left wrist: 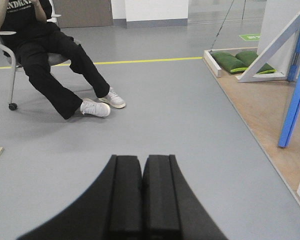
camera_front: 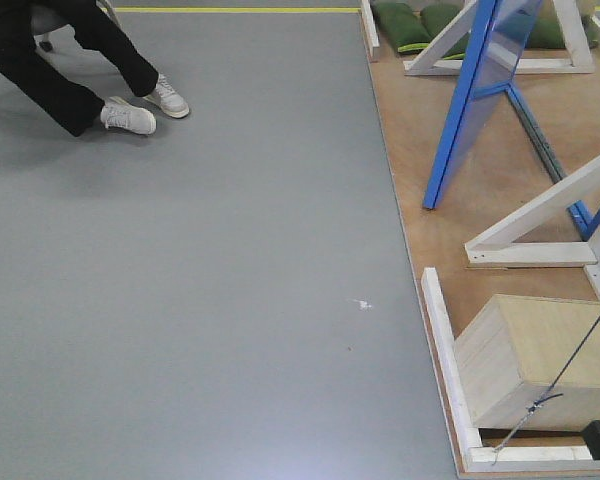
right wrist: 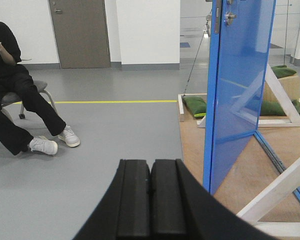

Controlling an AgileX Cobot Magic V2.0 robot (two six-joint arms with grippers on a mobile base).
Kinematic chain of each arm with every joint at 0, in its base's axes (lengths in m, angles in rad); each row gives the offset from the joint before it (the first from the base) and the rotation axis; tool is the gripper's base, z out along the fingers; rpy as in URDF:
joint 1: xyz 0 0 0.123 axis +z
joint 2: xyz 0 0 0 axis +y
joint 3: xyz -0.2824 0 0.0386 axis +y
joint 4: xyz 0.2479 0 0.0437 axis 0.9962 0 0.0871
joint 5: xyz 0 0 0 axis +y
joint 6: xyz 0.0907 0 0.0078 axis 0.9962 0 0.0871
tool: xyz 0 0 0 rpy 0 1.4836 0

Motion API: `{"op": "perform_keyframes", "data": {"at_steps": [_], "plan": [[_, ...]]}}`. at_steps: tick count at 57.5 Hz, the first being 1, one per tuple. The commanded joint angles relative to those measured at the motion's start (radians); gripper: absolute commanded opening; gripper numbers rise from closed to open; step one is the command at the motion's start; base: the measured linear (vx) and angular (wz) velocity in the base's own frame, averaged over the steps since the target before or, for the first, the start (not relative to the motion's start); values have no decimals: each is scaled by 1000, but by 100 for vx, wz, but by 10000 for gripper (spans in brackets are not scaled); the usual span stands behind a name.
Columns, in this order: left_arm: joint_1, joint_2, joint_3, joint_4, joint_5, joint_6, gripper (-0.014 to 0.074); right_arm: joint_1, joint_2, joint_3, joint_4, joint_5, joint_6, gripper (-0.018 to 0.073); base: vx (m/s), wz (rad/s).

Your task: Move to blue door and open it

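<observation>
Two white braces (camera_front: pixel 540 215) flank blue door (right wrist: pixel 237 95) — person (right wrist: pixel 15 100) sits apart.

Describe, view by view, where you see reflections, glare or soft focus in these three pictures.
Right wrist view: the glossy blue door shows a pale triangular reflection; the shut right gripper is near-black and soft-edged. Left wrist view: the shut left gripper is equally dark and soft, the background sharper. Front view: a faint pale sheen lies on the grey floor at the bottom edge.

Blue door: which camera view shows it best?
The right wrist view: the blue door shows most of its face. The front view catches only its lower part; the left wrist view, just a blue strip at right.
</observation>
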Motion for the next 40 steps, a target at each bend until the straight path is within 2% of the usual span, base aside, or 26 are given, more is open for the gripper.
{"op": "perform_keyframes", "data": {"at_steps": [1,40], "plan": [[-6,-12,-26,-3,-85,-7,73,-7,-14,0,-7,-81,-2,12,0,0],[-6,-12,-26,-3,-85,-7,73,-7,-14,0,-7,-81,-2,12,0,0]]}}
